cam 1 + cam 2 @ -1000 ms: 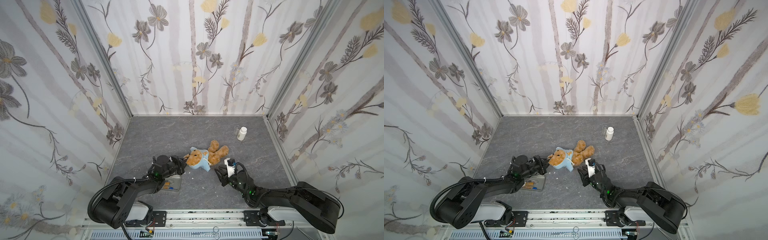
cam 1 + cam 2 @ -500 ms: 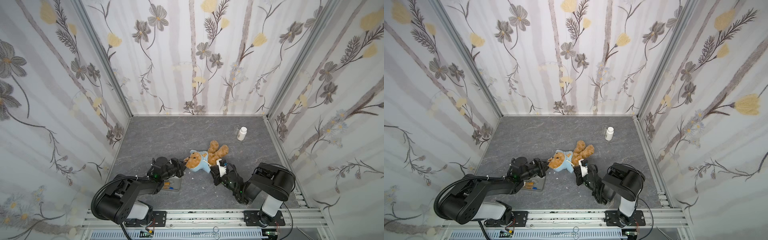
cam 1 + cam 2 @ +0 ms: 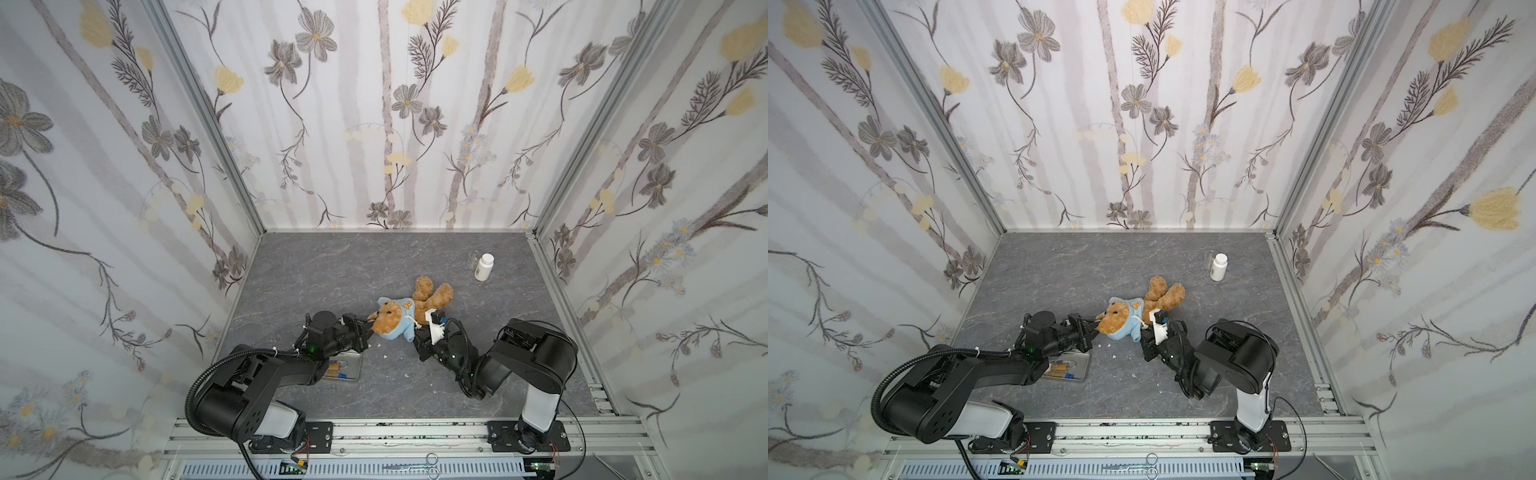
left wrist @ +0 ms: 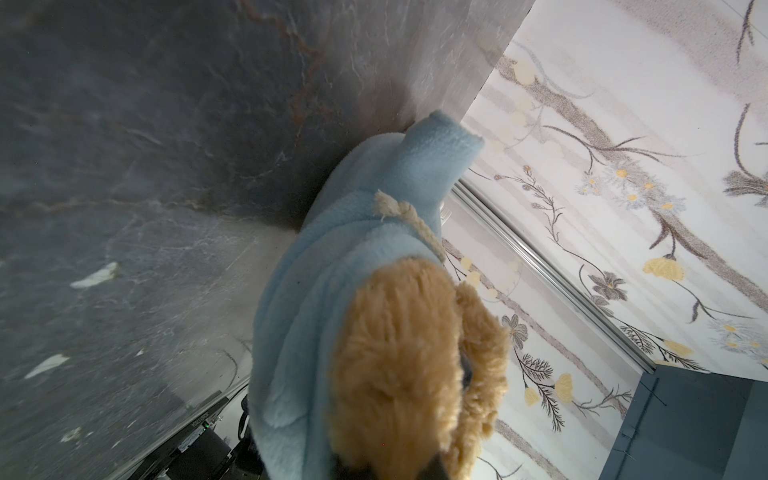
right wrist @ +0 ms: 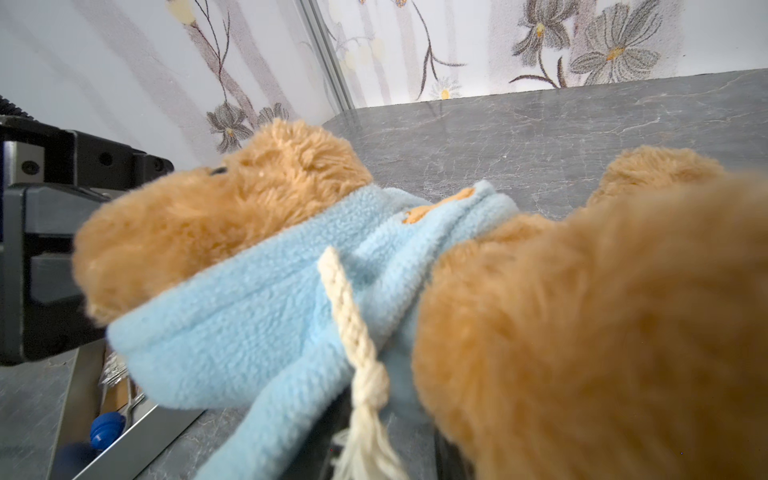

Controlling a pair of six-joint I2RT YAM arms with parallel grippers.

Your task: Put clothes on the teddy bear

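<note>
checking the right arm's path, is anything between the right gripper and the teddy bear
Nothing visible does. The right gripper sits right up against the teddy bear, at its belly by the hem of the bunched light blue shirt; only the shirt's cream drawstring dangles there.

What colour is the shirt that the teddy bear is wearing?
The shirt on the teddy bear is light blue; the right wrist view shows it best.

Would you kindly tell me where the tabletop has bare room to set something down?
Bare: the back strip from the left wall to the white bottle, and the front middle between the left arm and right arm, save small scraps. Crowded: mid-table, around the teddy bear and tray.
</note>
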